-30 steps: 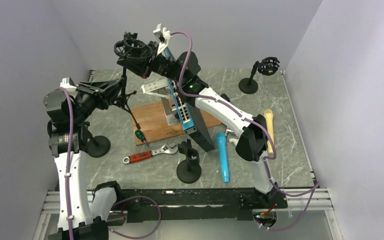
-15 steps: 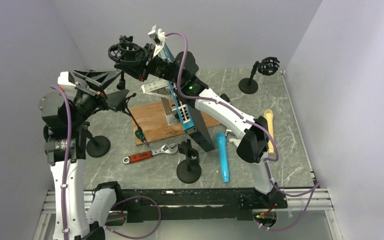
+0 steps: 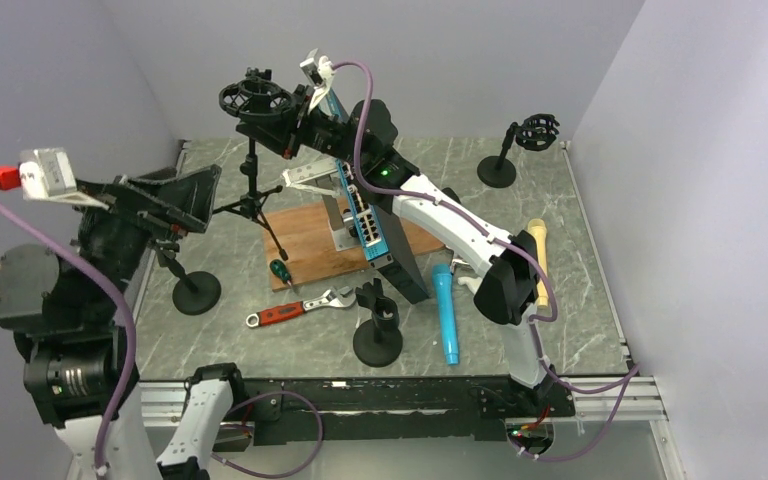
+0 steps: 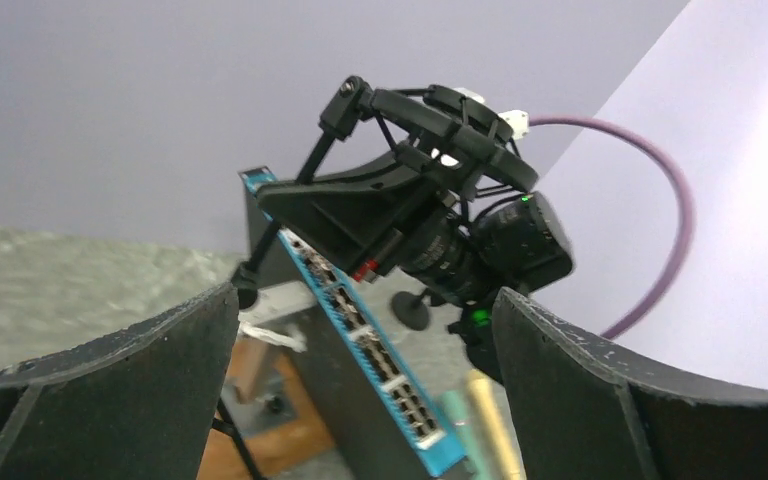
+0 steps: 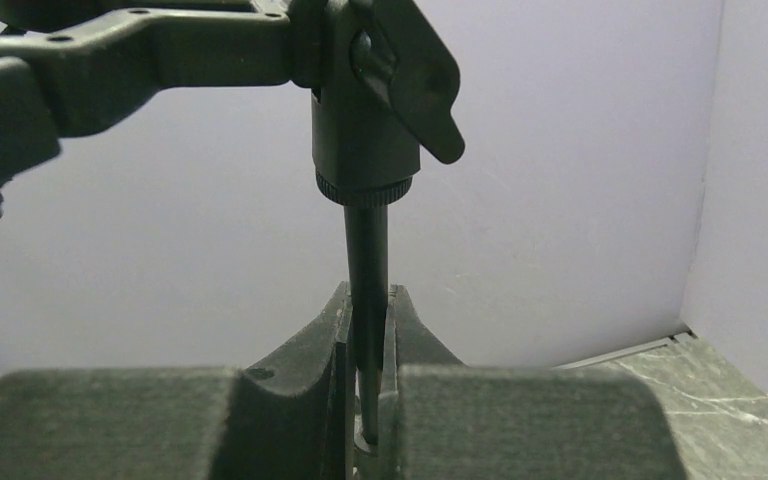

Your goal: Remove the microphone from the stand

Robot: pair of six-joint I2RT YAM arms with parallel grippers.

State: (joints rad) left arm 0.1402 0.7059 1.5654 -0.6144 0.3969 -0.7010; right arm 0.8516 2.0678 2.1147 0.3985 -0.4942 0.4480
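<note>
Rising at upper left, the likely light, stiff stand point(image 3: 251, 172) is being pinched at its pole by the right gripper point(image 5: 367, 310), the left gripper point(image 4: 365, 300) being spread, the mount point(image 3: 257, 100) seemingly without a microphone.

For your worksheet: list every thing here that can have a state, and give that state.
Left gripper: open, empty.
Right gripper: shut on stand.
Stand: upright, held at its pole.
Shock mount: looks empty.
Blue microphone: lying on table.
Yellow microphone: lying on table.
Switch: tilted on edge.
</note>
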